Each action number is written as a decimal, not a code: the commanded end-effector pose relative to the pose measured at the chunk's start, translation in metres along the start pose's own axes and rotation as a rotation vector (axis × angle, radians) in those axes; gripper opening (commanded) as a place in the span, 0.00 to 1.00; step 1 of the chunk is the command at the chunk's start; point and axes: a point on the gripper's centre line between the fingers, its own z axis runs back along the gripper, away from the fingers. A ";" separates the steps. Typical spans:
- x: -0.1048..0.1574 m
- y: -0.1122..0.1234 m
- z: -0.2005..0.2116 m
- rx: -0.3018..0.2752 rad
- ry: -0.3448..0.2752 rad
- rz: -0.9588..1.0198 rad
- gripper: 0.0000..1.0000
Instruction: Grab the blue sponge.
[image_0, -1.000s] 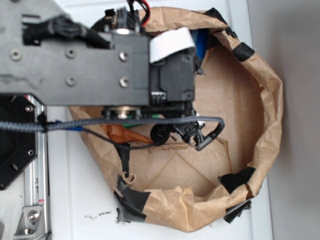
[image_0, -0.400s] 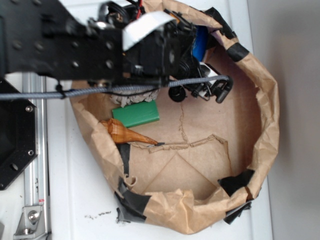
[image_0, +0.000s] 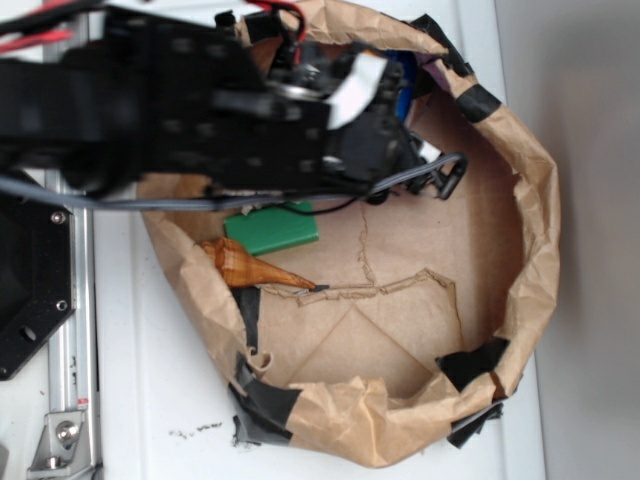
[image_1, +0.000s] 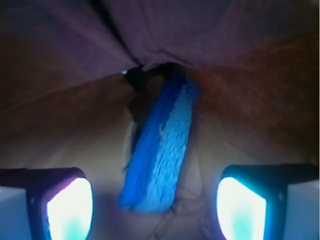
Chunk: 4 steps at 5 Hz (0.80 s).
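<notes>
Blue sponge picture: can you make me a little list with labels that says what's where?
target: blue sponge, lying in the paper bag by its wall
pincer: pincer open, a finger on each side of the sponge, not touching it
container: brown paper bag, rim rolled down and patched with black tape
other things in bag: green block, orange-brown cone-shaped thing
arm: covers the bag's upper left in the exterior view
sponge grabbed: not yet

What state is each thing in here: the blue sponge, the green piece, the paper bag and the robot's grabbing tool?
blue sponge: lying free, between the open fingers, ungrasped.
tool: open, fingers either side of the sponge.
green block: flat on the bag floor, untouched.
paper bag: open-topped, crumpled, taped rim.
</notes>
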 end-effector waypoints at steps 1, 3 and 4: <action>0.030 -0.001 0.001 -0.037 -0.054 0.057 1.00; 0.026 0.001 -0.016 -0.069 0.004 0.050 1.00; 0.008 -0.003 -0.019 -0.105 0.054 0.038 0.00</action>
